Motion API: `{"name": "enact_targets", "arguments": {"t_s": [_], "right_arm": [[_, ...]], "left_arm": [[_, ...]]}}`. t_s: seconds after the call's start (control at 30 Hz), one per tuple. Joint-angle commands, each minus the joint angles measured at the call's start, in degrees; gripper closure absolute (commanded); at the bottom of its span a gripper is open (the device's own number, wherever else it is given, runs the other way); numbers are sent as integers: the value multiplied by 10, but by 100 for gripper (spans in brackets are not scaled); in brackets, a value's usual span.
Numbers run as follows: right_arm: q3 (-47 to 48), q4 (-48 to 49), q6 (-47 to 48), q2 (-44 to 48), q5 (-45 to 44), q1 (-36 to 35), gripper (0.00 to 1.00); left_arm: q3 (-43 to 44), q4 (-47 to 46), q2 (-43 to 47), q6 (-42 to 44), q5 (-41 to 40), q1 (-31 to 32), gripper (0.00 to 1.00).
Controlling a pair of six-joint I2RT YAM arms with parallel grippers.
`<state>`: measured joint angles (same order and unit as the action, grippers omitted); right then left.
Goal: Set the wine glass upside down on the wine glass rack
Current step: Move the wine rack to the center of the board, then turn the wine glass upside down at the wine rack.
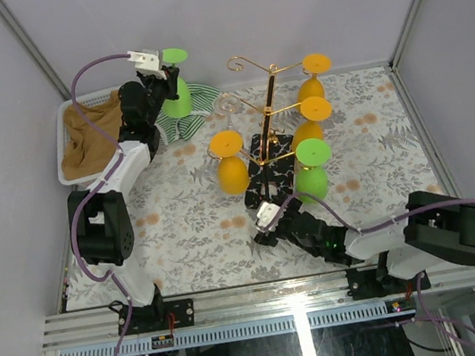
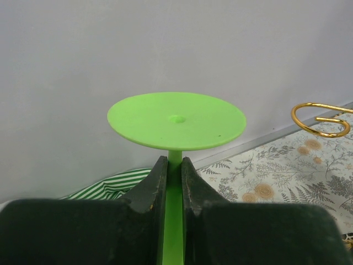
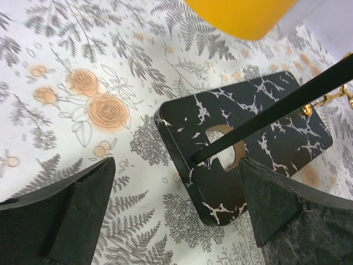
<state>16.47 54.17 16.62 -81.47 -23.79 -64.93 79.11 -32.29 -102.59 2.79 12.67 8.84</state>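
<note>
Gripped in the left gripper (image 2: 174, 165): the green wine glass (image 2: 176, 120), both fingers closed firmly on the thin stem, directly under the round foot. Foot above the hand, bowl hanging below it, so already turned upside down and lifted off the table. Well apart from the wine glass rack (image 1: 272, 105), far off toward the right of this hand.

Probably plastic, judging by the matt colour: light, stiff, not easy to break, but smooth. Best taken exactly here, on the stem close to the foot, leaving the foot free for sliding over a hook. Some risk of turning or slipping between the pads on so narrow a stem.

From the left wrist view: the grip itself, very close, plus one gold curl (image 2: 321, 118) to the right of the fingers. Nothing of the bowl there. Only from the top view: the bowl below the hand, three orange glasses (image 1: 231, 165) and another green one (image 1: 312, 172) already hanging, a free curl at the top.

Only from the right wrist view: the right gripper (image 3: 176, 165) wide open, fingers spread to both sides of the black white-veined base (image 3: 270, 113), holding nothing.
</note>
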Motion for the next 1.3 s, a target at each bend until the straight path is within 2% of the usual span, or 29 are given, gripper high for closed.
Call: {"name": "enact_targets", "arguments": {"t_s": [0.0,0.33,0.57,0.77,0.9,1.0,1.13,1.27], "right_arm": [[8,-57,-25,69,-26,-32,0],[57,-280,-77,228,-6,-96,0],[124,-385,-77,258,-12,-138,1],[197,-372,-22,256,-30,-141,1],[231,-308,59,239,-57,-140,1],[266,-276,107,217,-43,-125,1],[362,-310,108,158,-37,-96,1],[442,-343,30,111,26,-36,1]], "left_arm": [[12,-8,11,-2,12,-6,100],[13,13,8,6,6,-6,100],[-5,19,19,25,9,-6,100],[-22,22,33,38,39,-6,100],[-32,23,36,36,55,-6,100],[-42,18,41,36,63,-6,100],[-76,-9,52,25,90,-6,100],[-99,-47,52,-8,133,-6,100]]}}
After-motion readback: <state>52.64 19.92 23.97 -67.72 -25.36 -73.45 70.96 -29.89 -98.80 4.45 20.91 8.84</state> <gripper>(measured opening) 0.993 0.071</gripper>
